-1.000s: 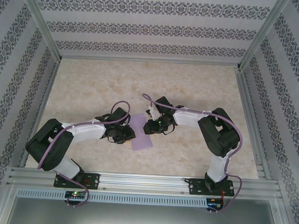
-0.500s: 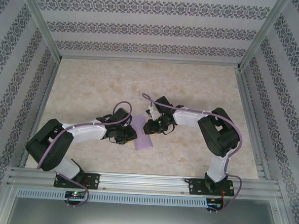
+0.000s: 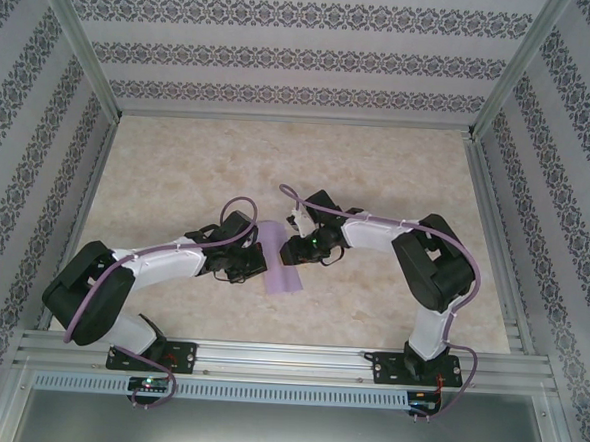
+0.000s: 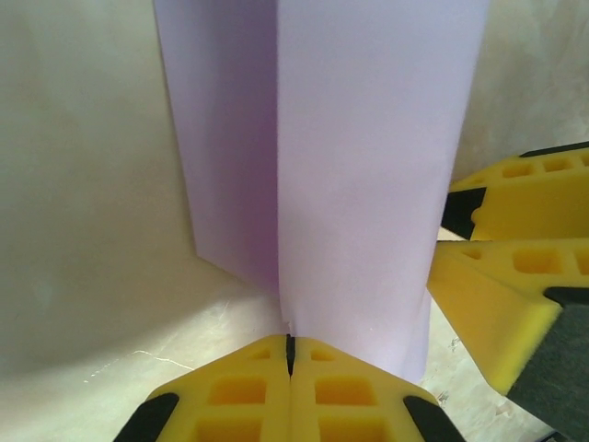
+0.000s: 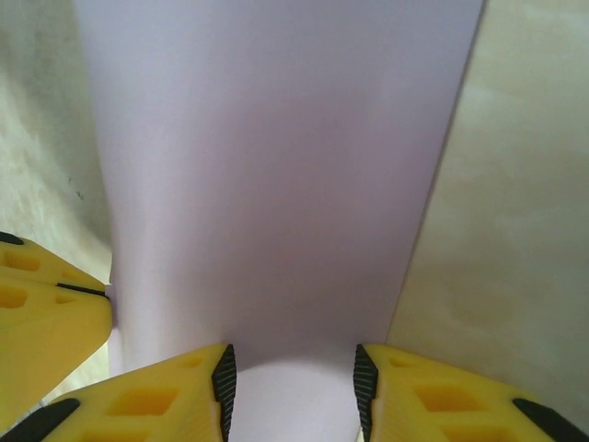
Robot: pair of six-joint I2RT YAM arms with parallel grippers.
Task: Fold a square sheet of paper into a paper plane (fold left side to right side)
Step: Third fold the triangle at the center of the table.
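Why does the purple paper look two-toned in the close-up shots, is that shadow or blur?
Shadow, it seems. Left wrist view: the square sheet of paper is darker left of its crease, edges sharp. Right wrist view: a soft dim band across the sheet, no glare. Top external view: even light.

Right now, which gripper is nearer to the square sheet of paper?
Left. The left gripper is shut on the square sheet of paper, pinching its edge. The right gripper is open at the opposite side, with its fingers spread over the sheet; whether they touch it cannot be told.
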